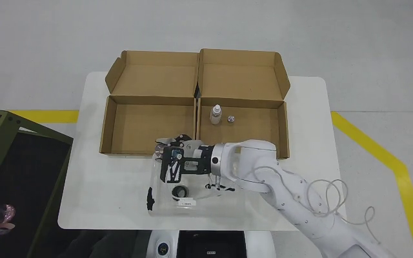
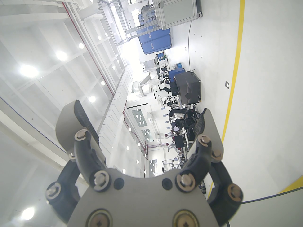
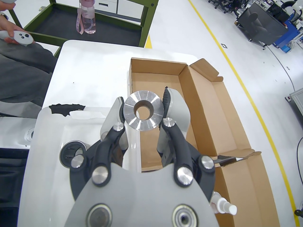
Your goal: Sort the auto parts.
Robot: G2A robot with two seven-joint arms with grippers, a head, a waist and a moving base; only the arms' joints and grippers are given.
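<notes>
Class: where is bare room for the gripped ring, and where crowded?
Left box floor: wholly bare. Right box: bare except near the shared wall, by bottle and small part. Crowded: the tray, with a black ring and the right gripper holding the metal ring.

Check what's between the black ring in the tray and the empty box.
The right gripper, jaws shut on a silver ring, hangs over the tray edge between the black ring and the empty box; right wrist view shows it.

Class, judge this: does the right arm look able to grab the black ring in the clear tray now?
Probably not yet: the right pincer is shut on a silver disc, though the black ring lies uncovered close by.
</notes>
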